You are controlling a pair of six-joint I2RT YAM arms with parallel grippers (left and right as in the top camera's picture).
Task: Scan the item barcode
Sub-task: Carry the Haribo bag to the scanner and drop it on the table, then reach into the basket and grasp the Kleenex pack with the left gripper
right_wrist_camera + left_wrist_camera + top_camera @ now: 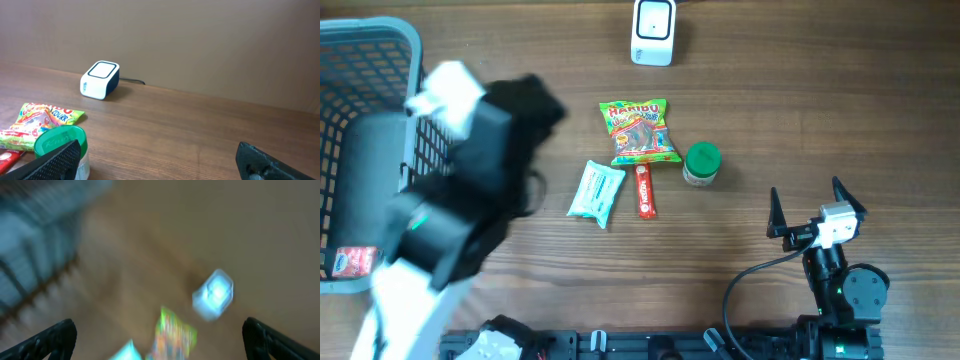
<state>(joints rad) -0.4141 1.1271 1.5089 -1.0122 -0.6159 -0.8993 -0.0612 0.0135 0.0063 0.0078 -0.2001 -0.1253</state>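
Status: my left gripper (160, 326) is released, jaws wide, nothing between them. My right gripper (806, 190) is likewise spread and empty, parked near right, well apart from the goods.

Location of goods: four unscanned items lie mid-table, nearer than the scanner (652, 30) at the far edge. They are a candy bag (640, 130), a red bar (645, 190) touching its near edge, a white packet (596, 192) just left of the bar, and a green-lidded jar (701, 163) just right of the bag. I cannot tell which is due next.

Risks:
- Tight cluster: wide jaws may snag two items or nudge the jar over.
- Floppy bag: it may crease, hiding the barcode from the scanner.
- My left wrist view is badly smeared, so aiming from it is unreliable.
- My left arm hangs beside the basket (370, 30), and a careless swing could clip its rim.
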